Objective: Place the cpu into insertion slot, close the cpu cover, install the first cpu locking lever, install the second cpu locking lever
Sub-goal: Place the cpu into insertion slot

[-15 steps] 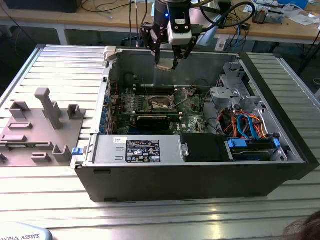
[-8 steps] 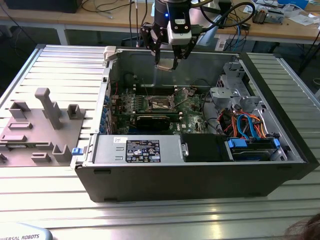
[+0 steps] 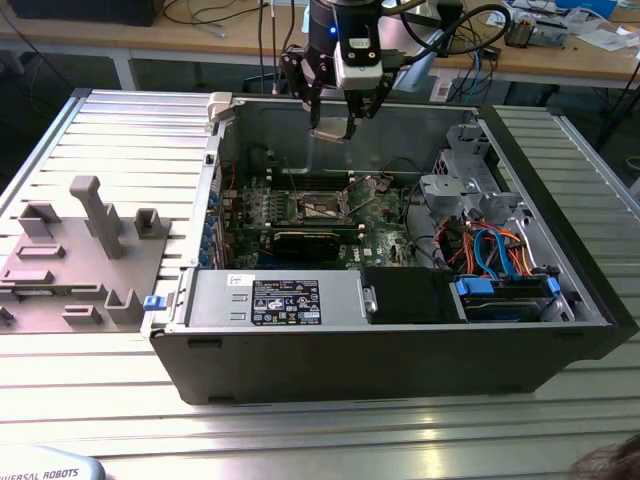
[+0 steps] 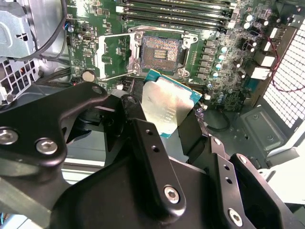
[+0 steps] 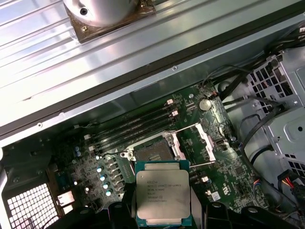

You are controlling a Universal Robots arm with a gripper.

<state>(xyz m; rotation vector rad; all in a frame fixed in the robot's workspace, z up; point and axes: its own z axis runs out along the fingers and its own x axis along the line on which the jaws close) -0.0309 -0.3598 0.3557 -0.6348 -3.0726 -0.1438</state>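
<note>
My gripper (image 3: 331, 128) hangs above the open computer case, shut on the cpu (image 3: 329, 134) by two opposite edges. The cpu (image 4: 167, 101) is a flat square chip with a silver-grey top and a teal rim, and the black fingers (image 4: 135, 116) press on its sides. It (image 5: 163, 194) hovers well above the green board, close to over the insertion slot (image 5: 153, 151). That slot (image 4: 159, 51) is uncovered, dark in the centre with a metal rim (image 3: 322, 208). The cpu cover (image 4: 111, 58) stands flipped open beside the slot (image 5: 208, 139).
Long black memory slots (image 4: 176, 16) run along one side of the socket. In the case sit a power supply (image 3: 285, 300), a drive cage (image 3: 460, 185) and blue and orange cables (image 3: 495, 250). A grey fixture block (image 3: 75, 255) lies on the slotted table at the exterior view's left.
</note>
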